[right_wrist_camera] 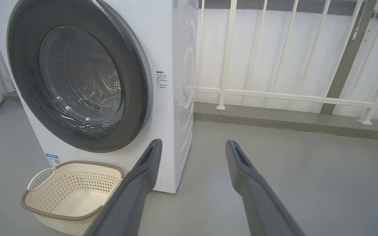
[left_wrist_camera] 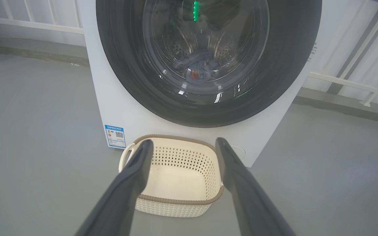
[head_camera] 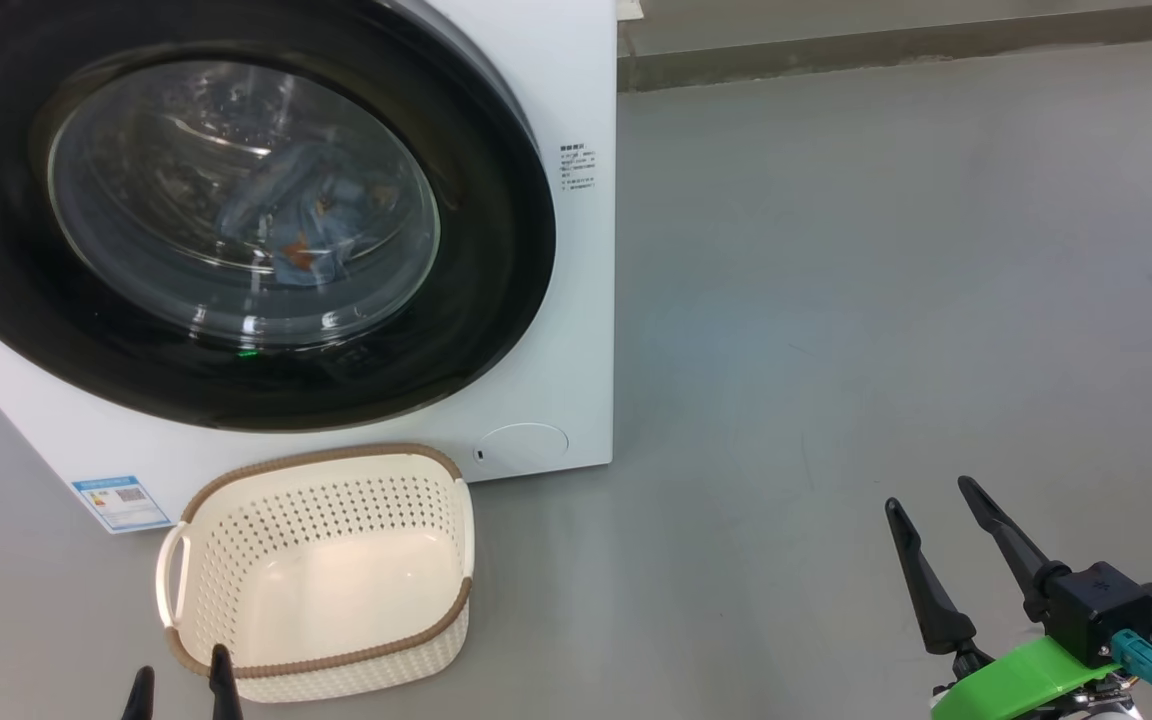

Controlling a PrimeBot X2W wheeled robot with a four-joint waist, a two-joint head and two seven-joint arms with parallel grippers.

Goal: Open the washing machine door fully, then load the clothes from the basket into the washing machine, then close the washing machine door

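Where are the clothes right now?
The clothes lie inside the washing machine, behind the glass of its closed door, upper left in the head view, above the empty basket.

Head view steeply down, wrist views low, washing machine (head_camera: 576, 300) and basket (head_camera: 336, 515) common to all.

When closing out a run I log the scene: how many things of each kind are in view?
Washing machine: 1
Basket, empty: 1
Clothes heap in the machine: 1
Grippers (left gripper, right gripper), jaws open: 2
Total: 5
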